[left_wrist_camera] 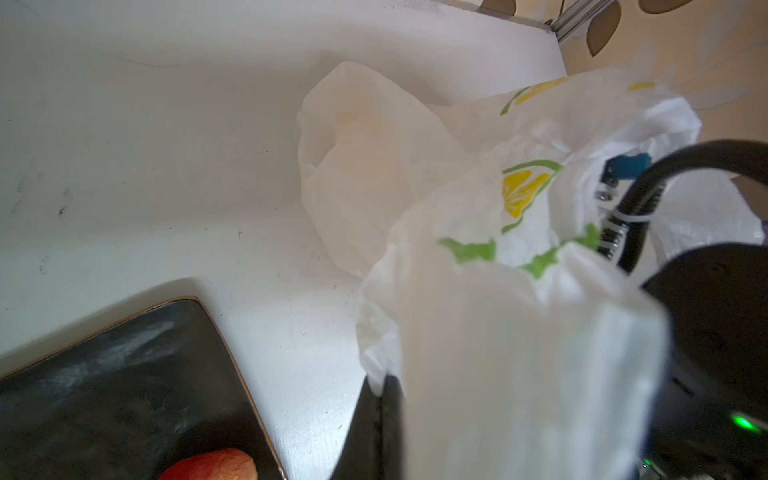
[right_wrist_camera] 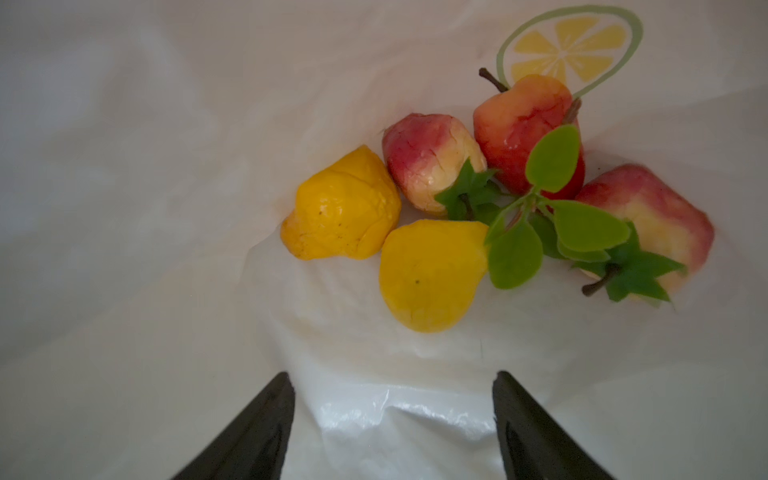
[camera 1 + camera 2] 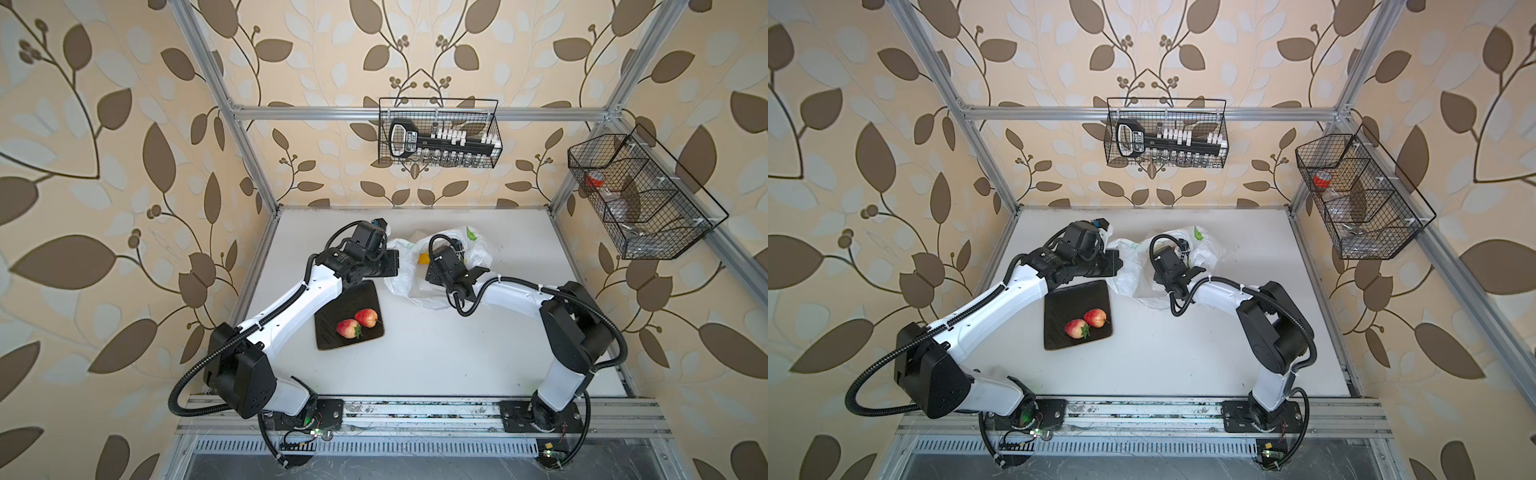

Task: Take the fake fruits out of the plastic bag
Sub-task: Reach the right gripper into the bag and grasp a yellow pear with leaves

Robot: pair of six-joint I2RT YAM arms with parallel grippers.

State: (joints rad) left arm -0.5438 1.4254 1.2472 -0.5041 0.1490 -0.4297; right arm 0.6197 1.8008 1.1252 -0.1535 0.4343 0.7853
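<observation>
**Reaching into bag for next fruit: right jaws spread, nothing gripped**

Step in hand (judged): pick inside the plastic bag (image 3: 399, 286). The bag lies mid-rear on the table (image 3: 457, 353), just beside the dark tray (image 3: 328, 328).

- The left gripper (image 1: 380, 388) is pressed together on a fold of bag film at the rim, so the mouth is held up.
- The right gripper (image 2: 392, 376) is inside the bag, jaws spread, nothing between them. Its tips stand short of the fruit.

Five fake fruits (image 2: 419, 174) are seen clustered on the bag floor in the right wrist view:
- the yellow pear (image 2: 432, 274), with leaves, nearest the tips
- the orange-yellow piece (image 2: 343, 205), touching the pear
- a strawberry (image 2: 428, 160)
- an apple (image 2: 523, 129)
- a second strawberry (image 2: 648, 224)

Two are already out: the tray apple (image 3: 366, 317) and tray strawberry (image 3: 348, 328), touching each other on the tray. Roughly a third of the task is judged done.

Next move (judged):
- The jaws are to be advanced and centred on the pear or the orange-yellow piece.
- The fruit is glossy and rounded, so the grip should be taken across the widest part.
- The pear's leaves are draped over its neighbours, so snagging is possible.
- Film under the fruit could be pinched along with it.
- The left hold should be kept.

Writing: none readable. The bag carries only a lemon-slice print (image 2: 569, 45) and green leaf shapes. A label is seen on the black tool (image 3: 409, 139) in the wire basket (image 3: 386, 124) on the back wall, but it is too small to read.
</observation>
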